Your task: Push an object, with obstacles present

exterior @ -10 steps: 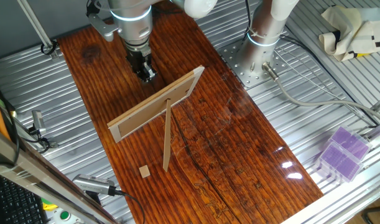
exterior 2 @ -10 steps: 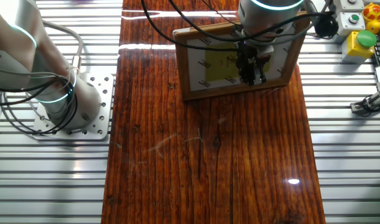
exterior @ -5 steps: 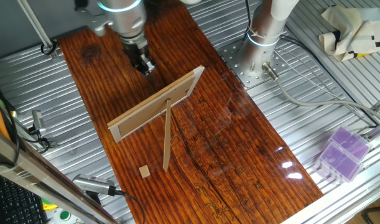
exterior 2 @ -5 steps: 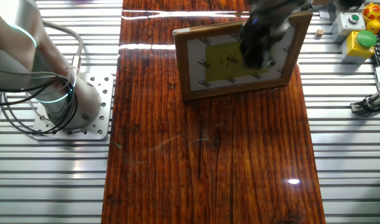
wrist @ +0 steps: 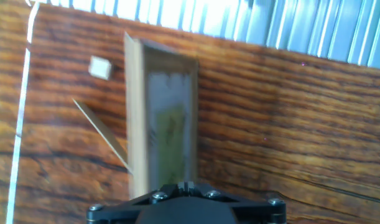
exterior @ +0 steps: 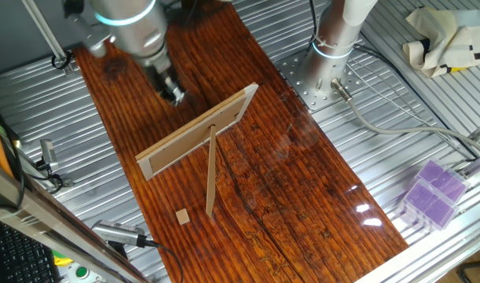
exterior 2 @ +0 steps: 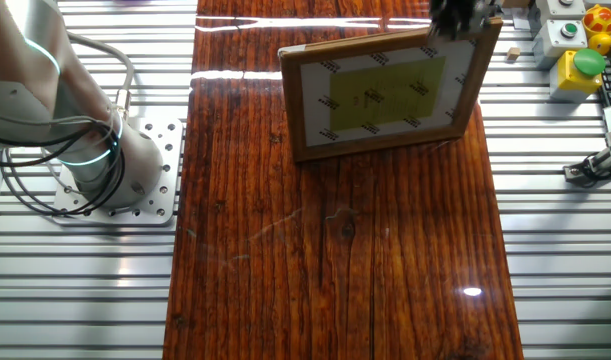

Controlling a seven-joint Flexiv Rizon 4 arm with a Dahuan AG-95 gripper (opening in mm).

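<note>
The tiny light-tan cube [exterior: 182, 216] lies on the dark board near its front left corner. It also shows in the hand view [wrist: 100, 67]. It is hidden in the other fixed view. The picture frame stands on edge across the board, its lighter inset face showing in the other fixed view [exterior 2: 380, 95]. The thin strip [exterior: 210, 170] runs from the frame toward the cube. My gripper [exterior: 173, 96] is shut and empty, behind the frame on the far side from the cube, apart from both. In the hand view its fingertips [wrist: 186, 185] meet.
The dark red-brown board [exterior: 302, 204] lies on a ribbed metal table. The arm's base [exterior: 334, 47] stands at the back right. A purple box [exterior: 432, 192] sits at the right edge. A yellow and green button box [exterior 2: 583, 68] and cables lie beside the board.
My gripper has risen higher above the board, still shut. The frame, strip and cube have not moved.
</note>
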